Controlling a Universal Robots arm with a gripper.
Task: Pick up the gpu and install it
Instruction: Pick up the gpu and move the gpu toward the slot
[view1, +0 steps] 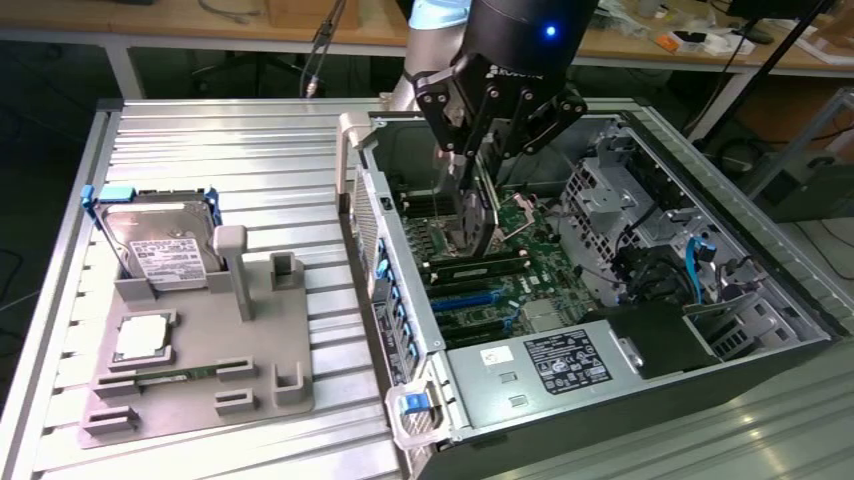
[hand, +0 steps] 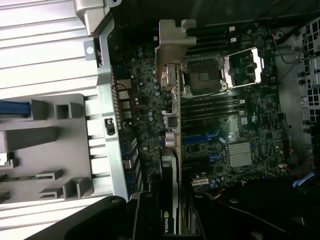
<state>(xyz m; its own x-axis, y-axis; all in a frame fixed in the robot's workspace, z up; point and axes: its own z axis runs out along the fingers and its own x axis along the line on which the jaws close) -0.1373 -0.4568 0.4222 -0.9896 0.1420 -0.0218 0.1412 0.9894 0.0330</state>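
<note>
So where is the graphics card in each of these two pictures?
Exterior view: the gpu hangs upright from the gripper inside the computer case, above the motherboard.
Wrist view: the gpu is seen edge-on, silver bracket farthest from the camera.
Shared landmark: the blue slot near the card.

Arm (view1: 523, 30) hung straight down; gripper (view1: 487, 155) pointed downward, approx vertical, w/ jaws clamped on the gpu (view1: 478, 215).
</note>
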